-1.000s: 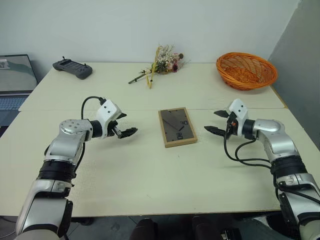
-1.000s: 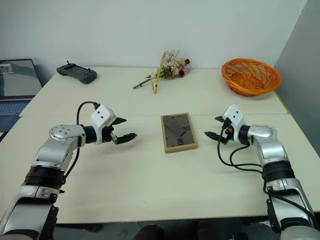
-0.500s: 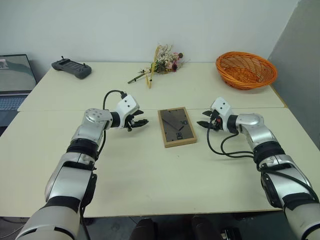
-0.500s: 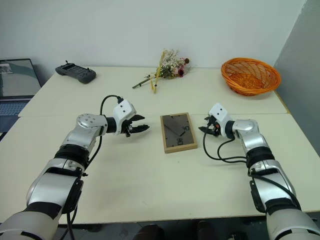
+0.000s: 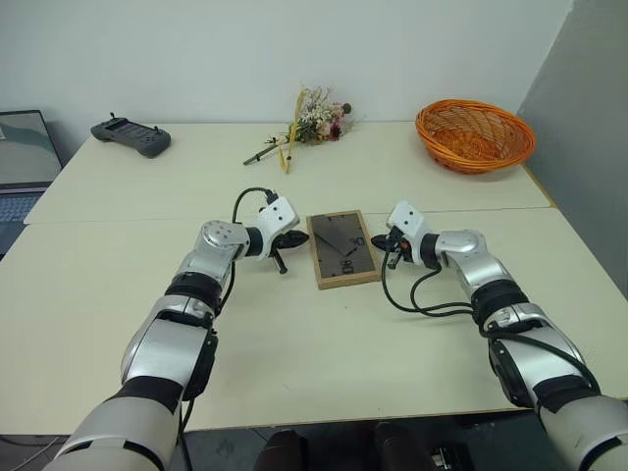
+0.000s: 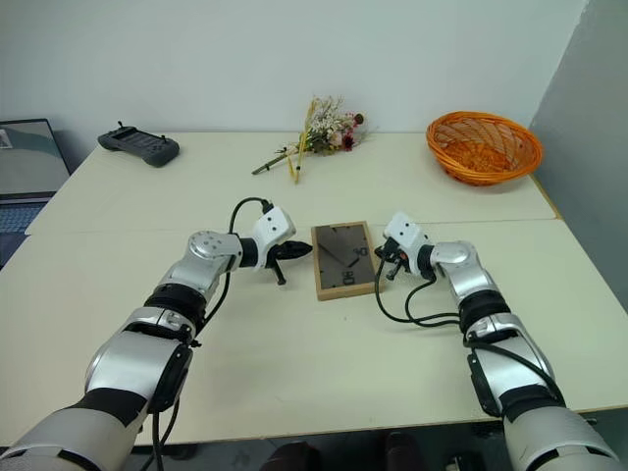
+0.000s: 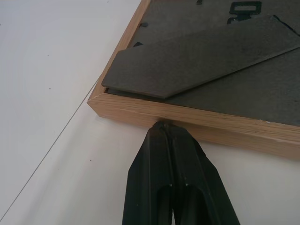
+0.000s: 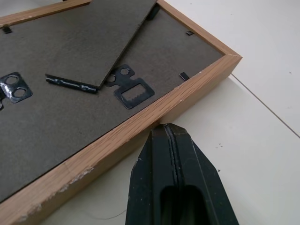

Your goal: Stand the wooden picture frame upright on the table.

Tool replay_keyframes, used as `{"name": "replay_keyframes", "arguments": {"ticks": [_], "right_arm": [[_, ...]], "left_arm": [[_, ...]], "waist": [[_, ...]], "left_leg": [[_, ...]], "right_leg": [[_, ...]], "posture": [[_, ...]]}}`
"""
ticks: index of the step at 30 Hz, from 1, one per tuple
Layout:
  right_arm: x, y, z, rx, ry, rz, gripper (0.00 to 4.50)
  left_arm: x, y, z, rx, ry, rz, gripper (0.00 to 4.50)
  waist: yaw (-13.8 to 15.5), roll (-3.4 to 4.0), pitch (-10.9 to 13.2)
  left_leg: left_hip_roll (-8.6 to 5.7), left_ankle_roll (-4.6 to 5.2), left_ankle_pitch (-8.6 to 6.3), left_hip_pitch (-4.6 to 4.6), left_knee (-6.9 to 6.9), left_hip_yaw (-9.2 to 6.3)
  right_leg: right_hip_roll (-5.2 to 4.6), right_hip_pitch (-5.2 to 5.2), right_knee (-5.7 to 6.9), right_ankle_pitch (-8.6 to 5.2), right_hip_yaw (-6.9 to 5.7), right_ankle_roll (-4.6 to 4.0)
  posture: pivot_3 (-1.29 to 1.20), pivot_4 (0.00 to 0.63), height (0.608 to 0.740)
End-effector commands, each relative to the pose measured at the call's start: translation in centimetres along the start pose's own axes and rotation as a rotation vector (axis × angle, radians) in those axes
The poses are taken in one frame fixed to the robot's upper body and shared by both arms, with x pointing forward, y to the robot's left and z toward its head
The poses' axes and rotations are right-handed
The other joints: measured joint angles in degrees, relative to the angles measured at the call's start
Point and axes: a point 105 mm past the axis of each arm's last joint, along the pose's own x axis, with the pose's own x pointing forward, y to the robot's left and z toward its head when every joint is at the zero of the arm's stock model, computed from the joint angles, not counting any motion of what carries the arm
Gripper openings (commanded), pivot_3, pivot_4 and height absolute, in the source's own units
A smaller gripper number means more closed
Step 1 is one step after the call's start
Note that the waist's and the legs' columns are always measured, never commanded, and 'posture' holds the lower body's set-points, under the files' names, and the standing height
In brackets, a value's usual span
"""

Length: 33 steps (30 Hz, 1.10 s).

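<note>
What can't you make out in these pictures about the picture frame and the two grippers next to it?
- Glass front of the picture frame: hidden, since it lies back-up on the table.
- Touch between the shut left gripper and the frame's edge: left wrist view, no gap shows, but real touch cannot be told.
- Same for the shut right gripper in the right wrist view.
- Frame's far corners: cut off by both wrist views' edges.

Plain white wall behind; grey partition at right, evenly lit.

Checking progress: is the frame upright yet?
No. The frame lies flat on the table, back side up, stand flap showing.
</note>
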Motion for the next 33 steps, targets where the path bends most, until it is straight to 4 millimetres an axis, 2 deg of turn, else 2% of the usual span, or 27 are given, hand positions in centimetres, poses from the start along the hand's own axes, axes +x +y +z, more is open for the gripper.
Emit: {"name": "replay_keyframes", "arguments": {"ticks": [1, 6, 13, 17, 21, 24, 30, 33], "right_arm": [[0.5, 1.6, 2.1, -0.038, -0.075, 0.065, 0.0], [0.0, 3.4, 2.4, -0.041, -0.097, 0.127, 0.0], [-1.4, 7.7, 2.4, -0.045, -0.078, 0.28, 0.0], [-2.1, 9.4, 2.7, -0.047, -0.072, 0.344, 0.0], [-2.6, 10.4, 2.6, -0.046, -0.056, 0.386, 0.0], [-2.9, 10.6, 2.3, -0.045, -0.046, 0.392, 0.0], [-3.4, 9.0, 1.8, -0.038, -0.025, 0.329, 0.0], [-3.9, 8.8, 1.4, -0.034, -0.013, 0.32, 0.0]], "left_arm": [[-0.1, -1.3, 1.3, 0.043, -0.052, -0.077, 0.03], [-1.1, -2.9, 1.6, 0.058, -0.062, -0.141, 0.03], [-3.7, -5.6, 1.8, 0.062, -0.042, -0.21, 0.03], [-5.4, -7.3, 1.2, 0.071, 0.015, -0.276, 0.03], [-7.0, -8.4, -0.4, 0.094, 0.118, -0.317, 0.03], [-8.0, -8.3, -1.9, 0.093, 0.199, -0.317, 0.03], [-10.5, -7.3, -4.5, 0.078, 0.312, -0.292, 0.03], [-11.5, -6.7, -5.2, 0.079, 0.346, -0.277, 0.03]], "waist": [[-0.01, 0.0, 0.0], [0.02, 0.0, 0.0], [0.15, 0.01, 0.0], [0.15, 0.0, 0.0], [0.12, 0.02, 0.0], [0.28, 0.02, 0.0], [0.39, 0.01, 0.0], [0.31, 0.01, 0.0]], "left_leg": [[0.0, 0.0, 0.0, 0.0, 0.0, 0.0], [0.01, 0.0, 0.0, 0.0, 0.0, -0.03], [0.0, 0.02, -0.01, -0.02, -0.01, -0.09], [-0.01, 0.22, -0.13, 0.01, -0.01, -0.13], [0.0, 0.24, -0.14, 0.05, -0.01, -0.17], [-0.01, 0.25, -0.15, 0.06, -0.02, -0.21], [-0.04, 0.27, -0.16, 0.09, -0.01, -0.22], [-0.02, 0.28, -0.16, 0.1, -0.02, -0.22]], "right_leg": [[0.0, 0.0, 0.0, 0.0, 0.01, 0.0], [0.0, -0.02, 0.01, 0.0, 0.03, 0.0], [0.0, -0.02, 0.01, 0.0, 0.03, 0.0], [0.01, 0.0, 0.07, 0.0, -0.01, 0.0], [0.05, 0.01, 0.04, 0.0, 0.01, 0.0], [0.05, 0.04, 0.02, 0.0, -0.04, 0.0], [0.04, 0.09, 0.0, 0.0, -0.06, 0.0], [0.05, 0.09, 0.01, -0.01, -0.07, 0.0]], "posture": [[0.0, 0.15, 0.74], [0.0, 0.15, 0.74], [0.0, 0.15, 0.74], [0.0, 0.15, 0.74], [0.0, 0.15, 0.74], [0.0, 0.15, 0.74], [0.0, 0.15, 0.74], [0.0, 0.15, 0.74]]}}
